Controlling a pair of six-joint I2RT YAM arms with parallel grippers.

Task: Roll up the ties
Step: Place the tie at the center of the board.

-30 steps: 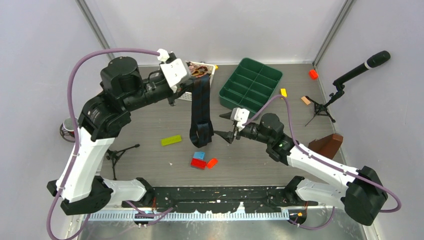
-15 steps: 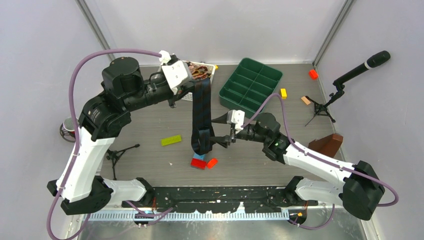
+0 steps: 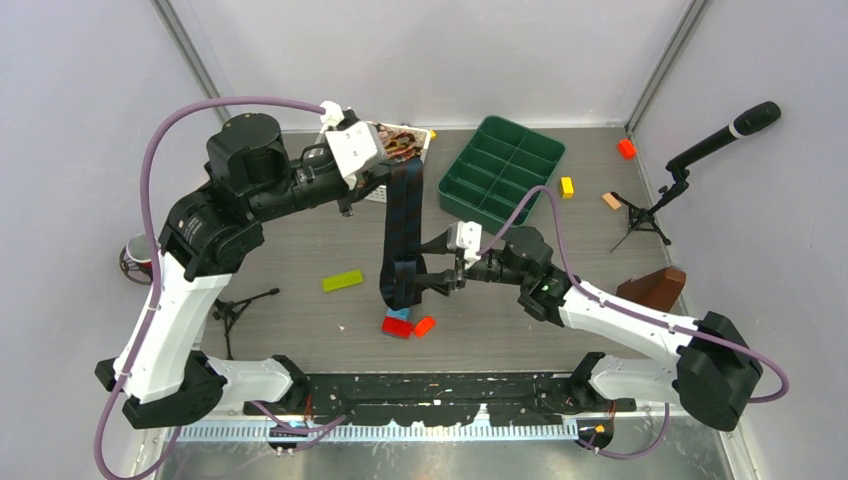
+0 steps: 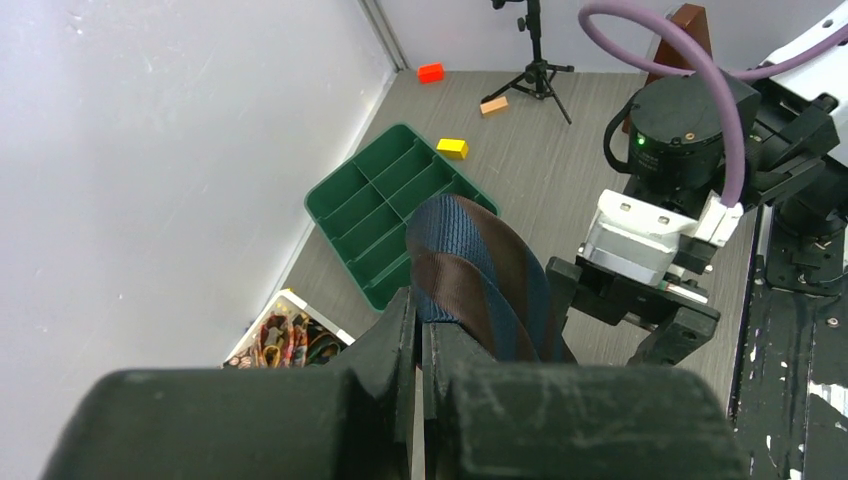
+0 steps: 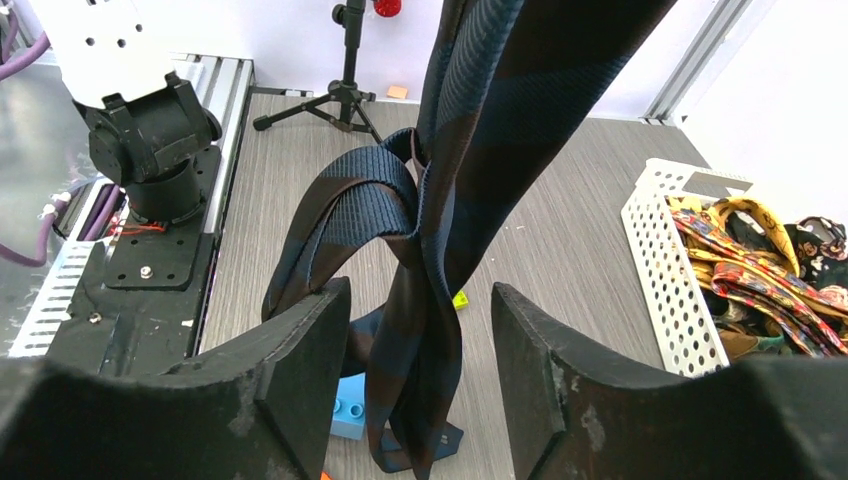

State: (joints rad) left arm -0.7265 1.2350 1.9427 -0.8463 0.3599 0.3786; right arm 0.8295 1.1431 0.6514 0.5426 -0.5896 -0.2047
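Observation:
A dark navy tie (image 3: 404, 215) with faint brownish stripes hangs from my left gripper (image 3: 390, 166), which is raised beside the white basket and shut on the tie's upper part (image 4: 470, 270). The tie's lower end is folded into a loop (image 5: 350, 200) and hangs well above the table. My right gripper (image 3: 425, 265) stands open at that lower part. In the right wrist view the hanging fabric (image 5: 440, 330) passes between the two fingers (image 5: 320, 330) with a gap on each side. More patterned ties (image 5: 760, 265) in brown and gold lie in the basket.
The white perforated basket (image 5: 665, 260) stands at the back, with a green compartment tray (image 3: 500, 170) to its right. Blue (image 3: 398, 312), red (image 3: 396, 327) and orange (image 3: 425, 325) bricks lie under the tie, and a lime brick (image 3: 343, 280) to its left. A microphone stand (image 3: 680, 170) is at the right.
My right gripper has moved left until its fingers straddle the hanging tie, and they have narrowed a little. The left gripper keeps its hold, almost still.

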